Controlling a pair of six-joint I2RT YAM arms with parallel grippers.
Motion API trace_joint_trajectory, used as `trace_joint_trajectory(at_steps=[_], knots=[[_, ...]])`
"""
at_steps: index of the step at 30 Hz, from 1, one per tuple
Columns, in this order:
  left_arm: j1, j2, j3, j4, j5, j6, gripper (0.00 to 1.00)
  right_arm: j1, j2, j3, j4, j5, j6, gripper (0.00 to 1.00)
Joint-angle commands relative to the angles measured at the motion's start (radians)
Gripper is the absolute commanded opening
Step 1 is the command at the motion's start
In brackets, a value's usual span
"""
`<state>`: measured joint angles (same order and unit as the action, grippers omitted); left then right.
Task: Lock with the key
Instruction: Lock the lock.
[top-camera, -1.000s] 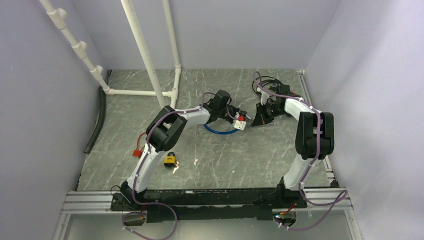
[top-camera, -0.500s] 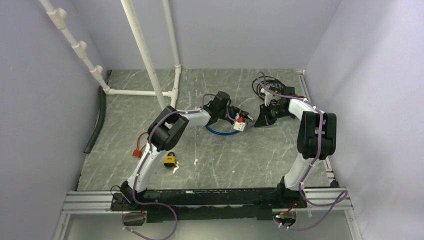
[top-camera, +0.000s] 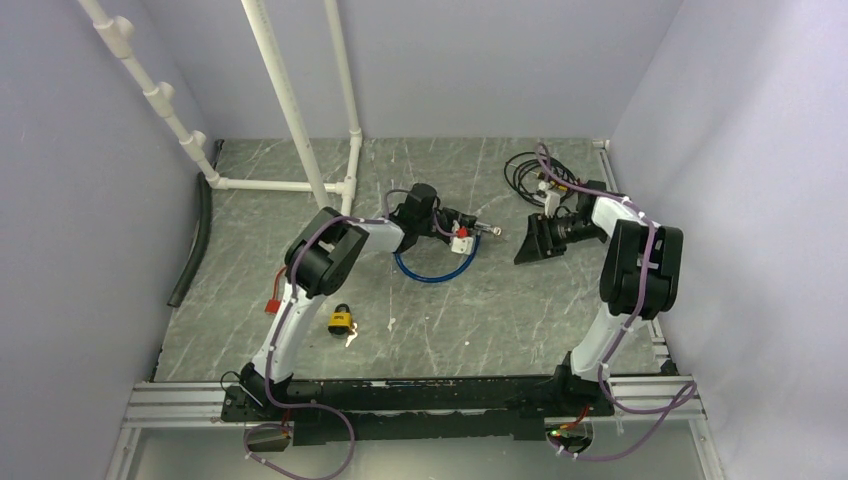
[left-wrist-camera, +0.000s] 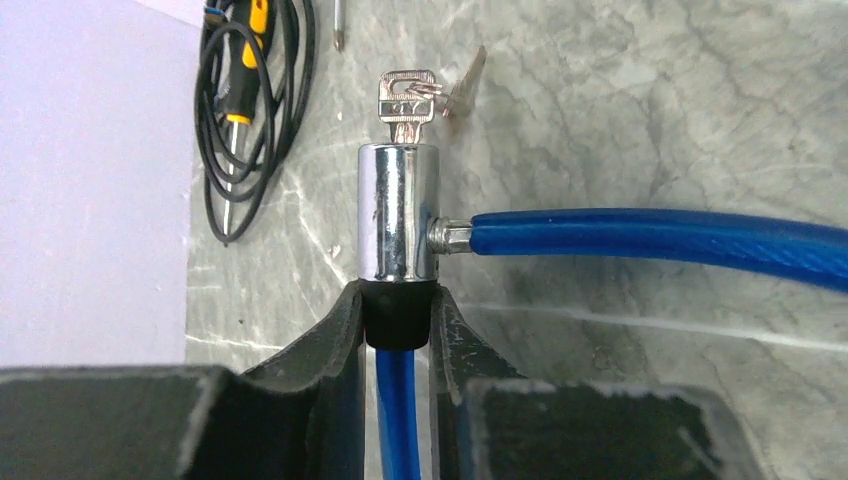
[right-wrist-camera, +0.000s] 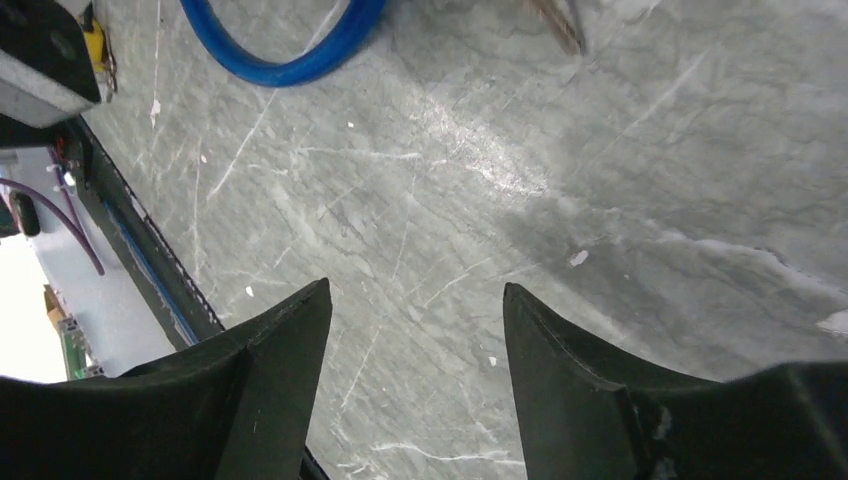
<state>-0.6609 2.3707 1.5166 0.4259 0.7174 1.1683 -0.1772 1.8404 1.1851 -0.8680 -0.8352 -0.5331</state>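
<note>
A chrome lock cylinder (left-wrist-camera: 398, 210) of a blue cable lock (left-wrist-camera: 650, 240) points away from my left wrist camera. A silver key (left-wrist-camera: 407, 98) sticks out of its far end. My left gripper (left-wrist-camera: 398, 300) is shut on the black collar (left-wrist-camera: 398, 325) at the cylinder's near end. In the top view the left gripper (top-camera: 462, 233) holds the lock above the blue cable loop (top-camera: 432, 275), the key (top-camera: 492, 231) pointing right. My right gripper (top-camera: 530, 245) stands open to the right of the key, apart from it. Only bare floor lies between its fingers (right-wrist-camera: 300, 330).
A yellow padlock (top-camera: 342, 320) and a small red piece (top-camera: 272, 306) lie near the left arm. A black cord bundle (top-camera: 525, 170) with a yellow-handled tool (left-wrist-camera: 245, 60) sits at the back right. White pipes (top-camera: 300, 130) and a black hose (top-camera: 195, 240) stand at the left.
The right gripper has opened and drawn back to the right, away from the key. The left gripper has shifted left and back with the lock still in it.
</note>
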Motion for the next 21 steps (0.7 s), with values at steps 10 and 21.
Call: trace_joint_trajectory(at_steps=[10, 21], knots=[[-0.030, -0.129, -0.104, 0.232, 0.111, 0.017, 0.00, 0.003, -0.008, 0.143, 0.169, -0.212, 0.195, 0.63], [-0.048, -0.150, -0.123, 0.268, 0.110, 0.013, 0.00, 0.059, 0.069, 0.156, 0.146, -0.229, 0.182, 0.50]])
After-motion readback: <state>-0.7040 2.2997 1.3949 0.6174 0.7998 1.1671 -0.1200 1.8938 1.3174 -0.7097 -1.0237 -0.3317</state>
